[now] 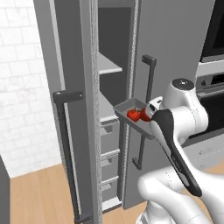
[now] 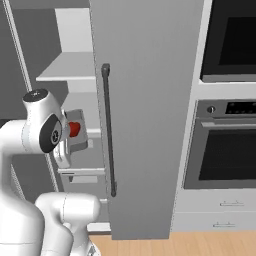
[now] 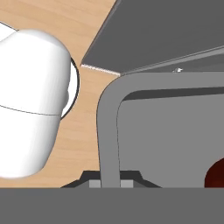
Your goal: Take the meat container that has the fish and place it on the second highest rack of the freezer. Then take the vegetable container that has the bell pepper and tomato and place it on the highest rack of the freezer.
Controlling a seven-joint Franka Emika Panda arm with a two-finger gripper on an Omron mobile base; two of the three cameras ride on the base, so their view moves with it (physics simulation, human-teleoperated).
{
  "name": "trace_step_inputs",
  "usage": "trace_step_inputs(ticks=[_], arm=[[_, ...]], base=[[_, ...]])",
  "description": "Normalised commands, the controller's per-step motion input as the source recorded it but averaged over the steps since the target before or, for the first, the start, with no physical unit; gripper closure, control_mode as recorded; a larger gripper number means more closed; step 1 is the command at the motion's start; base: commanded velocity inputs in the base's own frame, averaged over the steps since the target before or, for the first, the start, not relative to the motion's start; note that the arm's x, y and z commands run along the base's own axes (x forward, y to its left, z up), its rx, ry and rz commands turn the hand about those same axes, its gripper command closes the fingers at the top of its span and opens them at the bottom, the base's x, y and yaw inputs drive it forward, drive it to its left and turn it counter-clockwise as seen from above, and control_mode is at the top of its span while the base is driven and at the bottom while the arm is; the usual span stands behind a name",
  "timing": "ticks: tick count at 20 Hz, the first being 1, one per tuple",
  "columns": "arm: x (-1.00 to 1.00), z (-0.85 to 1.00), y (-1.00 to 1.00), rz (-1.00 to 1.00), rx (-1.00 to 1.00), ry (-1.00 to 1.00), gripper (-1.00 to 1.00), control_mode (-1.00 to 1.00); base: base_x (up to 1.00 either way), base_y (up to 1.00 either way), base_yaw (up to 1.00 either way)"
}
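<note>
The vegetable container [image 1: 129, 106] is a shallow grey tray holding two red round pieces [image 1: 134, 115]. It hangs in the air in front of the freezer's [image 1: 175, 52] open compartment, below the highest rack [image 1: 109, 66] and about level with the white shelf under it. In the right base view the vegetable container [image 2: 79, 135] sits beside the wrist, under the highest rack [image 2: 67, 70]. My gripper [image 3: 110, 183] is shut on the vegetable container's raised rim [image 3: 108, 131], with a red piece [image 3: 216, 175] at the right edge. The meat container is out of view.
The freezer's left door [image 1: 65, 109] stands open toward me, its dark bar handle facing out. The shut right door [image 2: 145, 125] carries a long handle [image 2: 108, 130]. A black-glass oven [image 2: 230, 150] is built in to the right. White drawers [image 1: 109, 153] fill the lower compartment.
</note>
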Motion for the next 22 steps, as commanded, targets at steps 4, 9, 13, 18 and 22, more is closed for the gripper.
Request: trace_step_inputs(ticks=[4, 9, 13, 18, 22], arm=[[0.0, 0.0, 0.0, 0.0, 0.0, 0.0, 1.0, 1.0], [0.0, 0.0, 0.0, 0.0, 0.0, 0.0, 1.0, 1.0], [0.0, 0.0, 0.0, 0.0, 0.0, 0.0, 1.0, 1.0], [0.0, 0.0, 0.0, 0.0, 0.0, 0.0, 1.0, 1.0], [0.07, 0.01, 0.0, 0.0, 0.0, -0.02, 1.0, -1.0]], base=[[0.28, 0.4, 0.0], [0.47, 0.04, 0.01], [0.41, 0.09, 0.12], [0.15, 0.01, 0.12], [0.02, 0.0, 0.0]])
